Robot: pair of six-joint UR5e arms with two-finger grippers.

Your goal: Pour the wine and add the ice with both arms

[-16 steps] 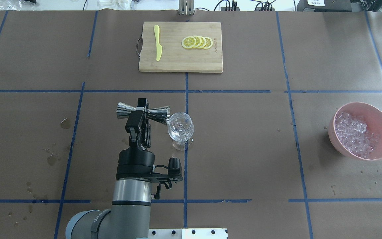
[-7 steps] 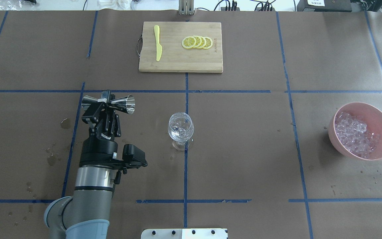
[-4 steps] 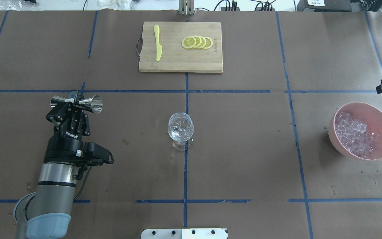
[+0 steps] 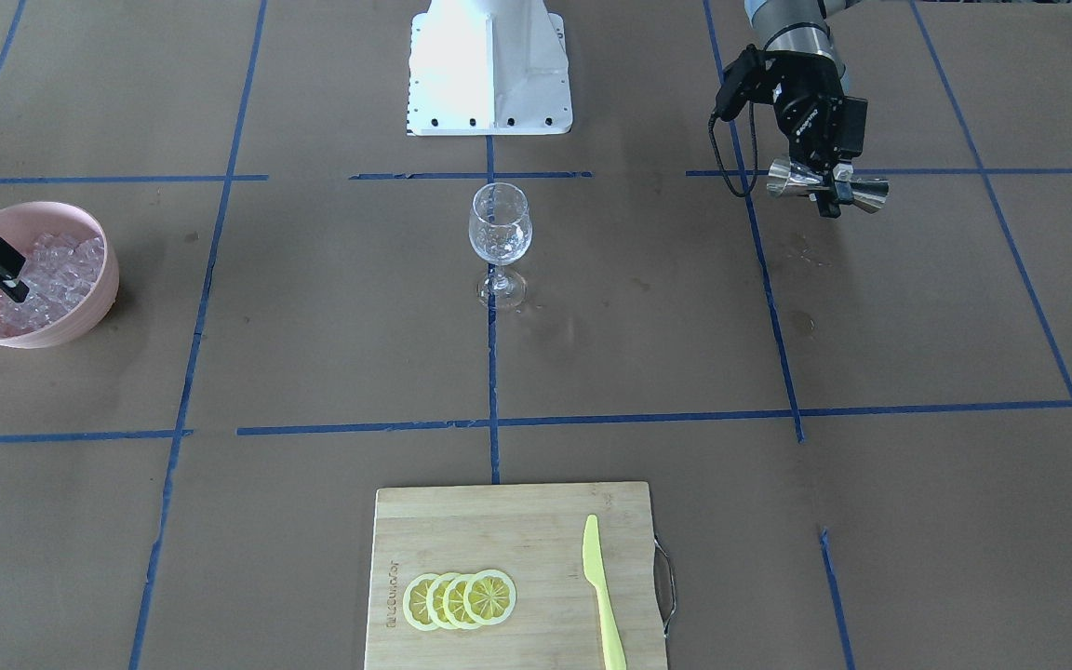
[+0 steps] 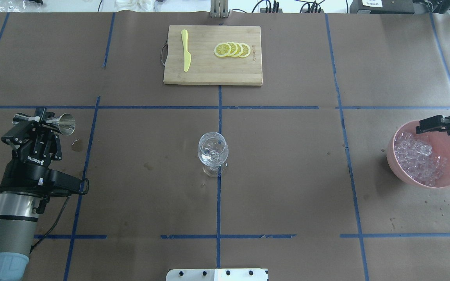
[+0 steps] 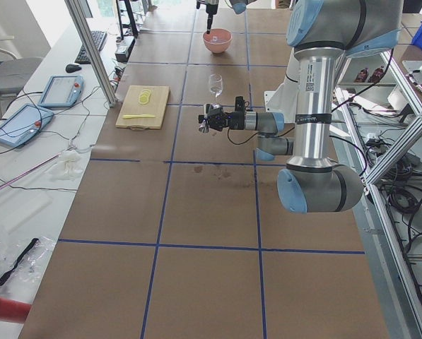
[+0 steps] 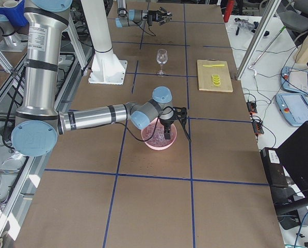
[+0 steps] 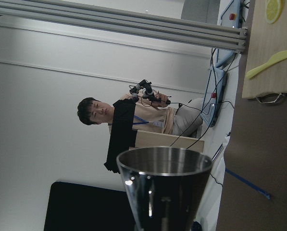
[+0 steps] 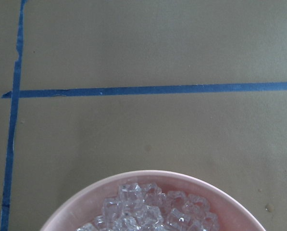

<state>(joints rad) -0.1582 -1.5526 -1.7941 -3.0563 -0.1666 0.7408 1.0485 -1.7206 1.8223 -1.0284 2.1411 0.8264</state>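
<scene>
My left gripper (image 5: 39,119) is shut on the waist of a steel jigger (image 5: 64,121), held sideways above the table's far left. The jigger's open mouth (image 8: 165,168) shows in the left wrist view. A wine glass (image 5: 212,150) stands upright at the table's middle, well away from the jigger. The ice (image 5: 416,156) fills a pink bowl (image 5: 443,185) at the right. My right gripper (image 5: 424,127) hangs over the bowl's far rim; its fingers are open. In the right wrist view the ice (image 9: 153,211) lies below, and no fingers show.
A wooden cutting board (image 5: 209,74) at the far side carries lemon slices (image 5: 232,50) and a yellow knife (image 5: 186,50). Wet spots (image 5: 77,145) mark the paper near the left arm. The white pedestal base (image 4: 489,65) stands on the near side of the glass. A person (image 8: 133,118) shows in the left wrist view.
My left arm has carried the jigger from the wine glass's rim out to the far left. My right gripper has come in from the right edge to over the bowl.
</scene>
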